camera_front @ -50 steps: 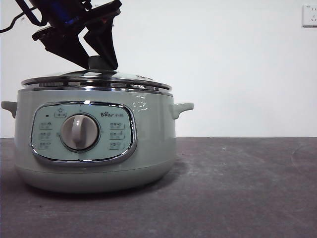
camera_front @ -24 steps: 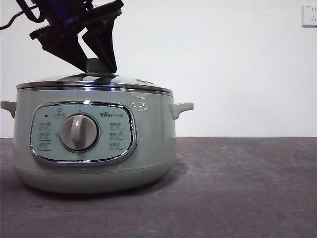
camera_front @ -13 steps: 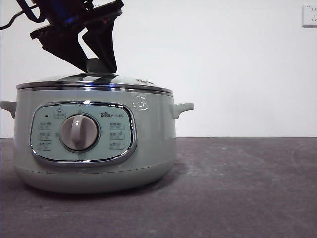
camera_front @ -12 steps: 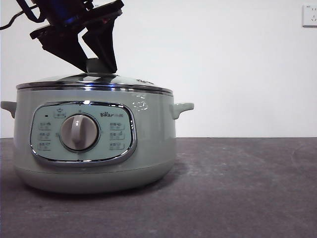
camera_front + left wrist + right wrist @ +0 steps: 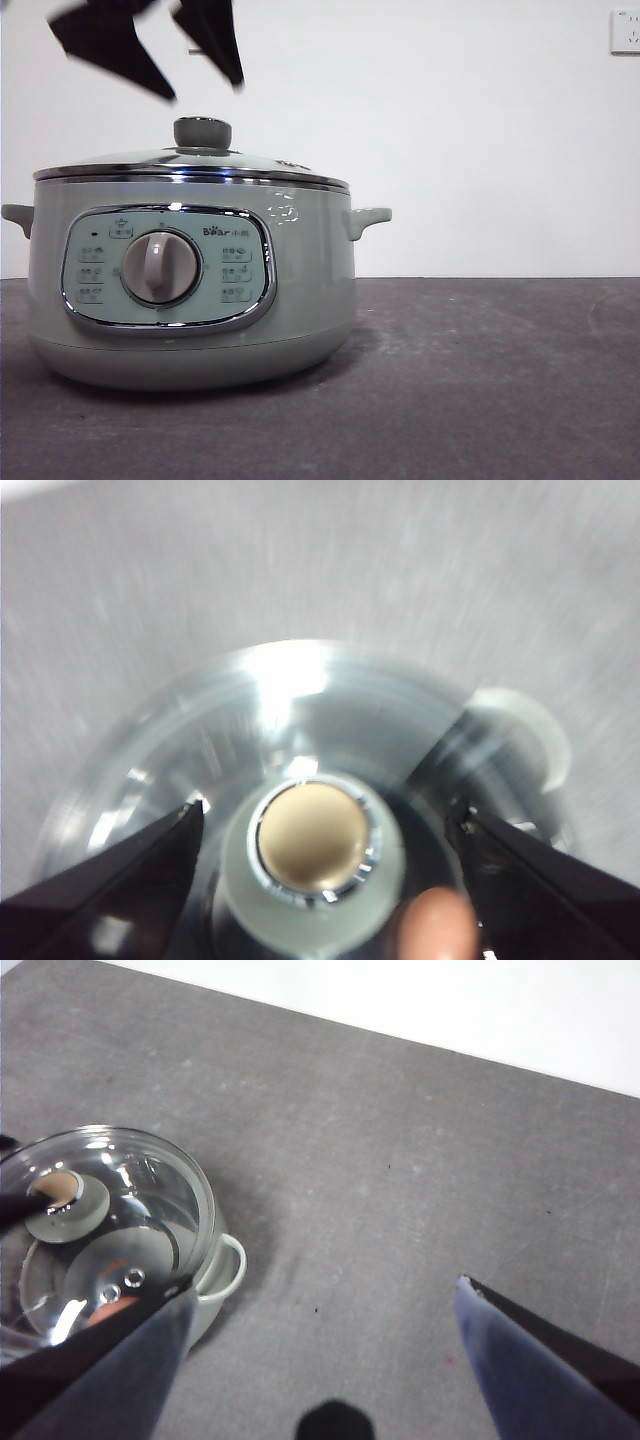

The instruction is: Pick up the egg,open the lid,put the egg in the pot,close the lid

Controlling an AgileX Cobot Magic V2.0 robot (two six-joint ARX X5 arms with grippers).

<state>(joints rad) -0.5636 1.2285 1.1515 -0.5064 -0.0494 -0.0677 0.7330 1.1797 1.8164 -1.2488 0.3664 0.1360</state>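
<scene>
Sage-green and large, the electric cooker pot [image 5: 190,290] stands on the left part of the dark grey tabletop [image 5: 480,380], with its chrome-framed control panel and round beige dial [image 5: 159,267] turned to the near side. The shallow glass lid with chrome rim [image 5: 190,165] sits flat and closed on the pot, and its pale green knob [image 5: 202,132] points up. The left hand [image 5: 205,92] hangs just above the knob, apart from it, with the two black jaws spread wide and holding nothing. In the left wrist view the knob [image 5: 312,865] lies between the jaws, and the small brown-orange egg [image 5: 436,930] shows through the glass, inside the pot. The right hand [image 5: 322,1305] hovers high over the bare tabletop to the right of the pot, wide open and empty.
</scene>
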